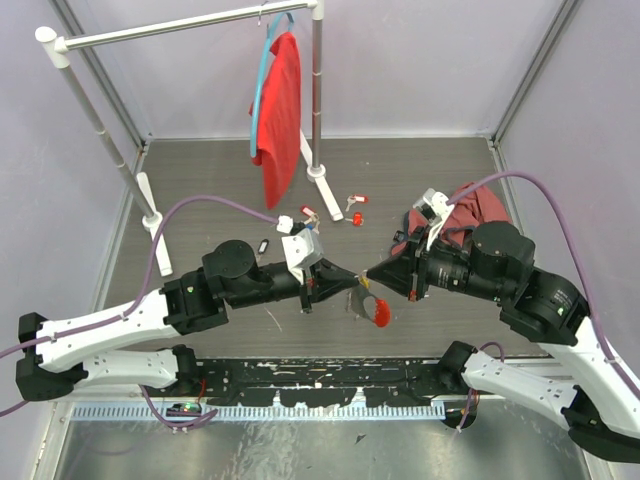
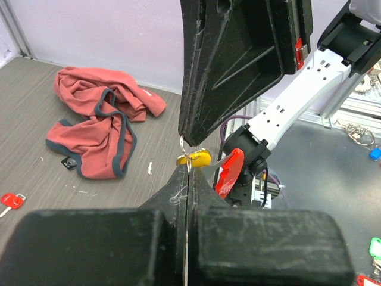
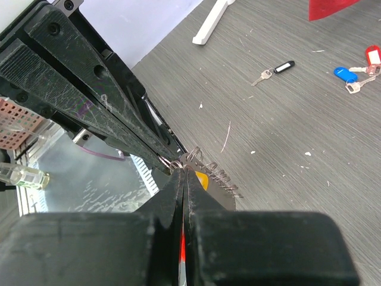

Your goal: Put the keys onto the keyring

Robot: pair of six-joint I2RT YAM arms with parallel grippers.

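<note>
Top external view: the left gripper (image 1: pixel 349 283) and the right gripper (image 1: pixel 371 273) meet tip to tip at the centre of the frame. Both have their jaws closed on the chain of the keyring (image 1: pixel 378 313), and its red piece hangs just below. A yellow-tagged key (image 2: pixel 196 158) hangs there too, and other keys (image 1: pixel 356 200) lie above the centre.

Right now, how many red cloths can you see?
2. The hanging cloth is on the rack at the back; the crumpled cloth lies on the table, partly behind the right arm. More could be hidden.
</note>
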